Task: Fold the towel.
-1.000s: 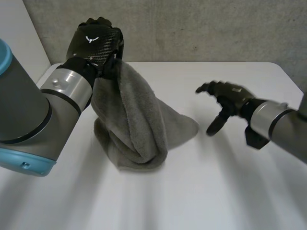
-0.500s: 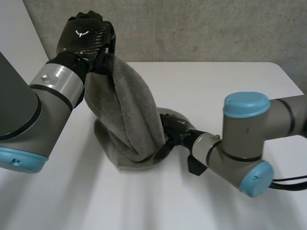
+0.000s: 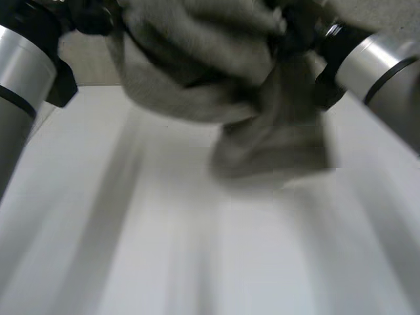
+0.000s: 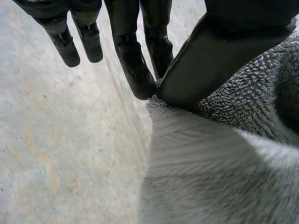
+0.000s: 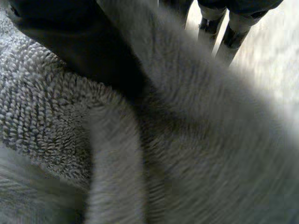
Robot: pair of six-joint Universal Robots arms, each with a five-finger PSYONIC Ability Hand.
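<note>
The grey towel (image 3: 216,72) hangs in the air between both hands, high above the white table (image 3: 197,256), with a loose lobe sagging under the right side. My left hand (image 3: 92,16) holds its left end; in the left wrist view the thumb (image 4: 219,51) pinches the towel (image 4: 219,177) against the fingers (image 4: 138,70). My right hand (image 3: 302,26) holds the right end; in the right wrist view the towel (image 5: 187,140) runs between the thumb (image 5: 70,32) and the fingers (image 5: 224,32).
A grey wall stands behind the table. My left arm's silver wrist (image 3: 20,62) and my right arm's silver wrist (image 3: 367,56) flank the towel.
My right hand swung in to the towel's lower part and closed on it. Both hands then rose, lifting the towel off the table and stretching it between them.
</note>
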